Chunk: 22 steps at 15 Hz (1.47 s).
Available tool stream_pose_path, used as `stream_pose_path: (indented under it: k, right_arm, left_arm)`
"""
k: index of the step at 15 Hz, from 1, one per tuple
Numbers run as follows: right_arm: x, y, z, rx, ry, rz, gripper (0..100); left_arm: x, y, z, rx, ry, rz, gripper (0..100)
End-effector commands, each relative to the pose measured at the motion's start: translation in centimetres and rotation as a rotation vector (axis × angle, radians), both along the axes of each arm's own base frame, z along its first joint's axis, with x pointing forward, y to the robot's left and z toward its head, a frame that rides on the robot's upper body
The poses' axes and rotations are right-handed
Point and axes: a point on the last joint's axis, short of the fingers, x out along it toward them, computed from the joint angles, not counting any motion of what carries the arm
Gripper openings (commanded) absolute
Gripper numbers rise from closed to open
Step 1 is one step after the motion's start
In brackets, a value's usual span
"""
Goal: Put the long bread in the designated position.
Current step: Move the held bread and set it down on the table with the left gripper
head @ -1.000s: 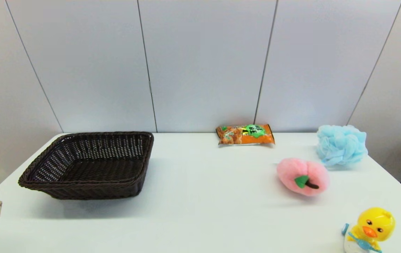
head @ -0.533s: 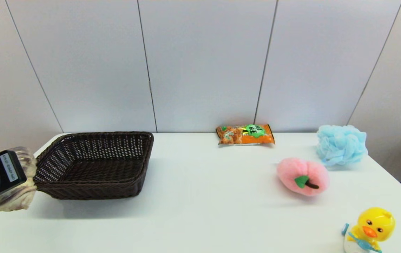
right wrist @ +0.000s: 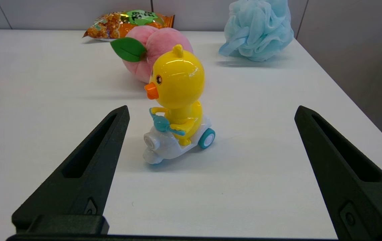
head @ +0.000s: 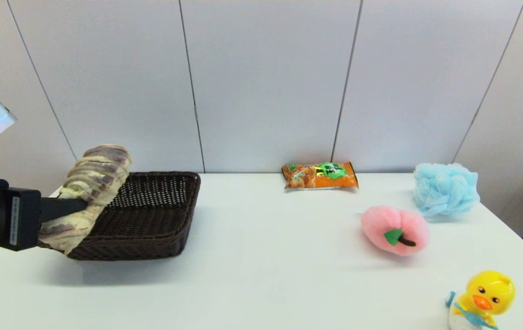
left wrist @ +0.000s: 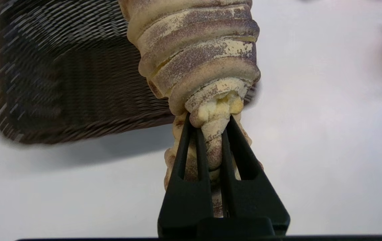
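While the left gripper (head: 80, 203) hangs at the near left corner of the basket (head: 160, 215), we see its two black fingers (left wrist: 186, 147) pressed almost together on the middle of the long bread (head: 88, 192), pinching the soft loaf into a narrow waist. The loaf is held clear of the table (head: 261, 275), tilted, its upper end above the basket's left rim and its lower end hanging outside the near wall. The left wrist view shows the thick striped part of the bread (left wrist: 196, 57) in front of the woven basket (left wrist: 70, 73), with the thinner part drooping behind the fingers.

We judge the carrying step to be nearly finished and the release not yet begun. Three risks follow. First, the bread is soft and gripped on a small squeezed section, so it may slip or swing if the arm stops sharply. Second, its hanging end sits low beside the near wall; a move inward without more height could catch the rim and push the light basket. Third, opening here would likely leave the loaf draped over the rim or on the table.

The right gripper (right wrist: 211, 167) rests parked near the table's right front corner, fingers wide apart and empty, with the duck toy (right wrist: 176, 107) standing farther off between them.
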Motion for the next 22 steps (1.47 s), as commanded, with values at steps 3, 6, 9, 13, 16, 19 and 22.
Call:
stream_pose_path:
  k: [3,6,9,13,16,19,22]
  right_arm:
    - [0.0,0.0,0.0,-0.001,0.000,0.001,100]
    - [0.0,0.0,0.0,-0.001,0.000,0.001,100]
    - [0.0,0.0,0.0,-0.001,0.000,0.001,100]
    - [0.0,0.0,0.0,-0.001,0.000,-0.001,100]
    - [0.0,0.0,0.0,0.001,0.000,-0.001,100]
    - [0.0,0.0,0.0,-0.001,0.000,0.001,100]
    - [0.0,0.0,0.0,-0.001,0.000,0.001,100]
  left_arm:
    - [-3.6,0.3,-1.8,0.136,-0.097,-0.431,0]
    - [-4.8,0.6,-4.6,0.205,-0.008,-0.506,0]
    - [-5.2,0.8,-6.8,0.211,0.081,-0.515,0]
    - [-5.7,1.0,-8.7,0.208,0.185,-0.505,0]
    - [-5.1,1.2,-9.6,0.189,0.258,-0.451,0]
    - [-4.1,1.5,-10.0,0.144,0.329,-0.369,0]
    - [-3.2,1.7,-10.3,0.090,0.395,-0.282,0]
